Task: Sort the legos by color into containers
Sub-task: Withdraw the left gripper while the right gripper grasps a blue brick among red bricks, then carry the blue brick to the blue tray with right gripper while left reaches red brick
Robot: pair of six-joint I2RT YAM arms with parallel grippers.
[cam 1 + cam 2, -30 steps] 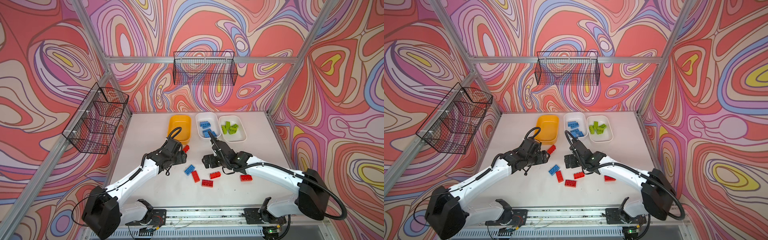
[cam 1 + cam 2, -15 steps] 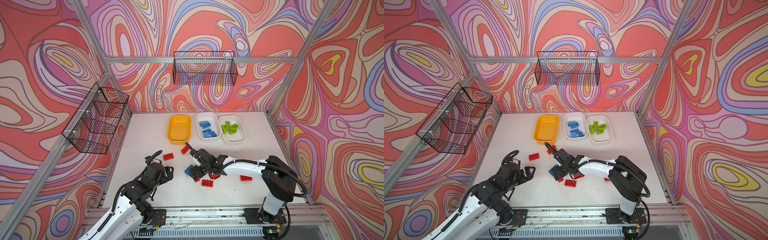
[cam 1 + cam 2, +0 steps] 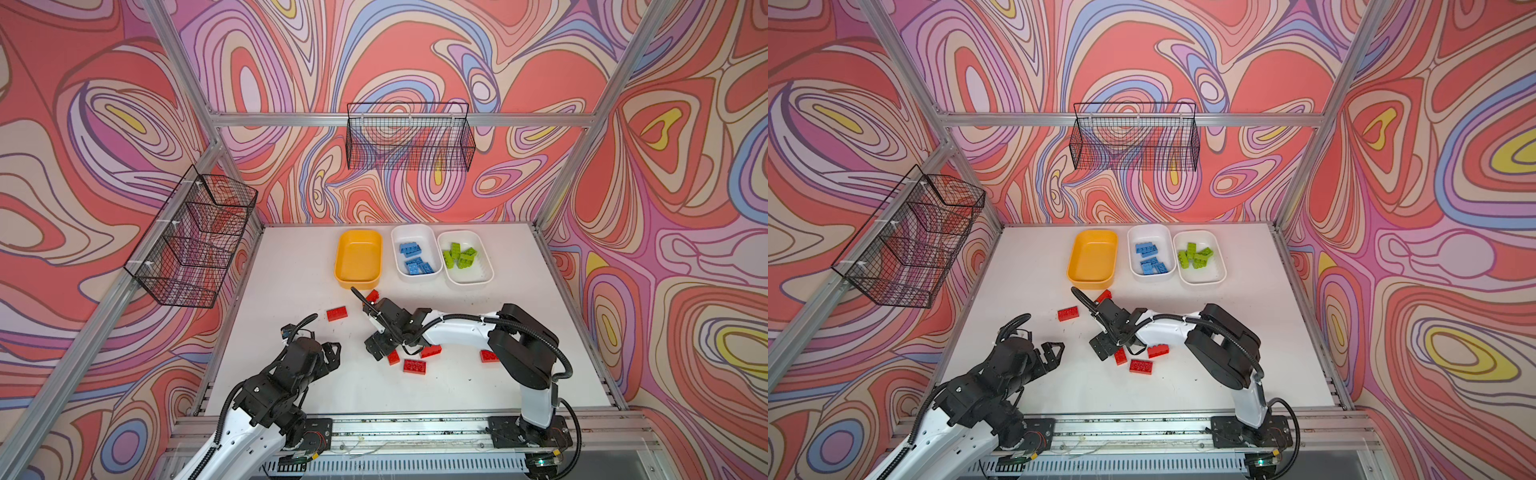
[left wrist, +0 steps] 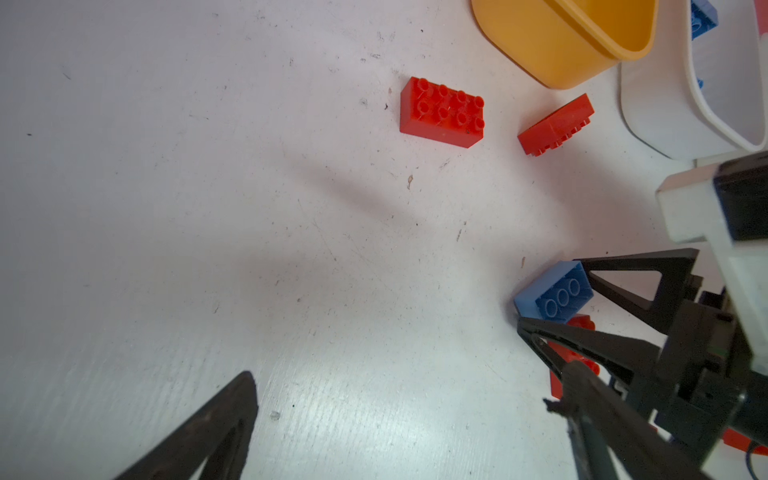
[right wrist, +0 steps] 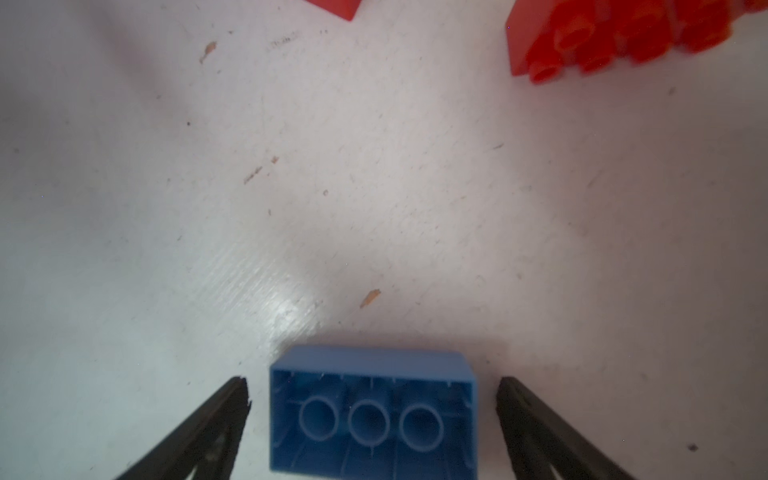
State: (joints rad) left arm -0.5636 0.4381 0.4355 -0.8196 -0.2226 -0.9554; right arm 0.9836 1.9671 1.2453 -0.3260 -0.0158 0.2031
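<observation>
Brick of blue plastic (image 5: 372, 415), rectangular, lies hollow side up on the white bench (image 5: 374, 187), between the spread fingers (image 5: 235, 399) of the right tool (image 5: 372, 384), which stand clear of it. Left tool (image 3: 334, 354) hangs released and empty above the bench. Red plastic bricks (image 3: 414, 366) lie nearby.

White arms (image 3: 457, 332) — black joints (image 3: 519, 345), black fingers (image 5: 228, 399)
</observation>
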